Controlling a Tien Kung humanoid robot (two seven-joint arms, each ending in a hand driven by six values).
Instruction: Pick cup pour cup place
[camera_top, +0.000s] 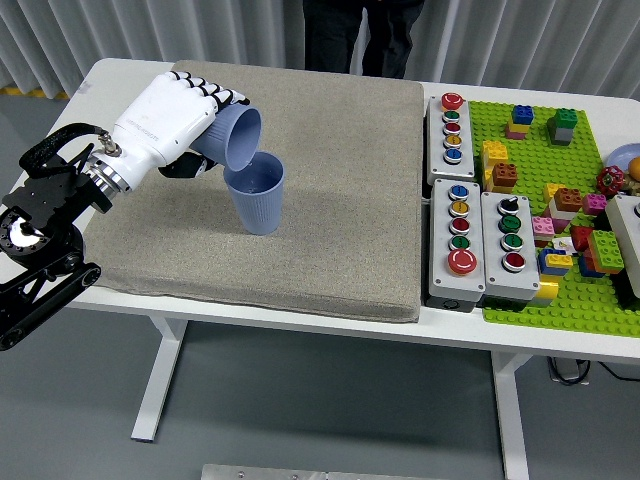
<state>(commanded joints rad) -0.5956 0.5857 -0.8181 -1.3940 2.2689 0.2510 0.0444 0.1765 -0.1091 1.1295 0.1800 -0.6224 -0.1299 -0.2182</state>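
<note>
our left hand (165, 122) fingers wrapped round tipped cup (232, 136), its mouth over upright cup (256, 197) on grey mat (330, 200); right hand out of view.

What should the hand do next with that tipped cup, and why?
Probably tilt the held cup back upright and lift it clear. The left hand grips it tipped on its side, mouth right over the standing cup on the grey mat, and no stream shows, so pouring looks finished.
</note>
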